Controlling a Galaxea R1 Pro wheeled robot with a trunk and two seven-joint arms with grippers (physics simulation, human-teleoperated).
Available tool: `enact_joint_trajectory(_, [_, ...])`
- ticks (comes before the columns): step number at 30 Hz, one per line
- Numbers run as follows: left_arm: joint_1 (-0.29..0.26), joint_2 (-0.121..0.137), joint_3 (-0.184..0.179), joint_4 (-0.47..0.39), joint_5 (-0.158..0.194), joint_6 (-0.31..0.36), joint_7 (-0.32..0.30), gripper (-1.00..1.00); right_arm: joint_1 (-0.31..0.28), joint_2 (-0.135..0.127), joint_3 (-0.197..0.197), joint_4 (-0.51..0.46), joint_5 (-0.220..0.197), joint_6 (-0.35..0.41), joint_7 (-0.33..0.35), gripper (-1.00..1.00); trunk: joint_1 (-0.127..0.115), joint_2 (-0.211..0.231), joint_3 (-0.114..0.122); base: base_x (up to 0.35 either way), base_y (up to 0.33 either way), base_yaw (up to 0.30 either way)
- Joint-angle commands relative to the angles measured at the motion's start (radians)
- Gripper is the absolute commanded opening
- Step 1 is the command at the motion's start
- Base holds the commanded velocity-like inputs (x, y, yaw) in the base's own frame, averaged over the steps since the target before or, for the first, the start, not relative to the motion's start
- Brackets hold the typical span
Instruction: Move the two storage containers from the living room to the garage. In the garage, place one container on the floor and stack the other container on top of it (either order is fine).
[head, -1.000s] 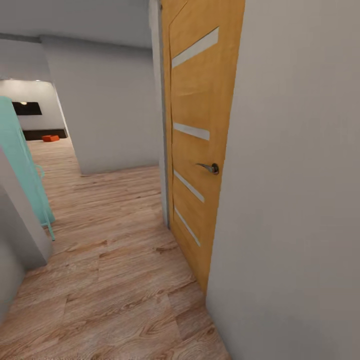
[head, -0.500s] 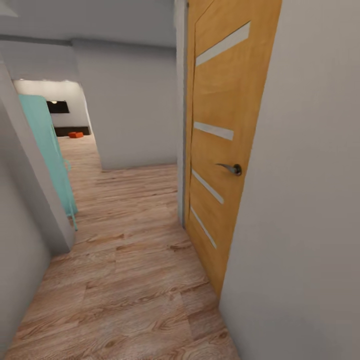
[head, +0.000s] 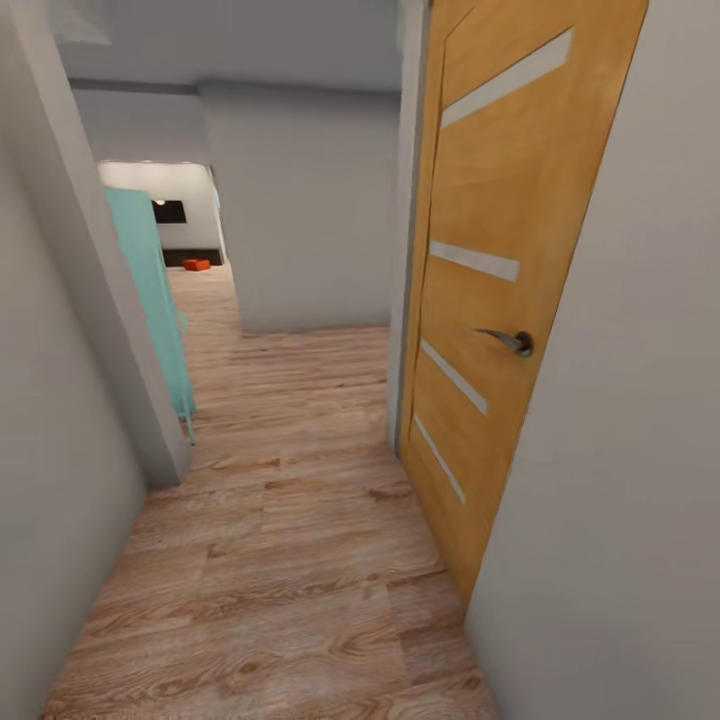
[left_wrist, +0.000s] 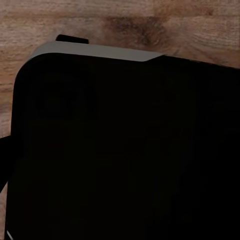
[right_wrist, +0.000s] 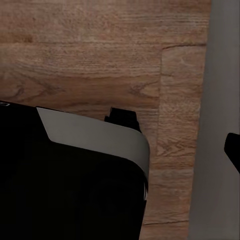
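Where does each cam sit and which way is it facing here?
Head view: on the robot's head, facing forward and down a hallway, past an orange wooden door and a teal freestanding object toward a far orange-red storage container.
Left wrist view: near the left gripper, aimed down at the wood-plank floor; black robot body blocks most of it.
Right wrist view: near the right gripper, aimed down at plank floor beside a white wall; black robot body shows.
Shared: all views show the plank floor.
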Motion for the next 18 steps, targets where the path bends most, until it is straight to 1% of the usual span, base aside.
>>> enact_joint_trajectory(1, [0.0, 0.0, 0.001, 0.0, 0.007, -0.002, -0.002, 1.0, -0.001, 0.001, 0.008, 0.003, -0.009, -0.006, -0.001, 1.0, 0.0, 0.0, -0.001, 0.0, 0.0, 0.239])
enact_joint_trajectory(18, [0.0, -0.001, 0.002, 0.0, 0.007, -0.003, -0.002, 1.0, -0.001, -0.001, 0.008, 0.003, -0.009, -0.005, -0.001, 1.0, 0.0, 0.0, -0.008, 0.0, 0.0, 0.237])
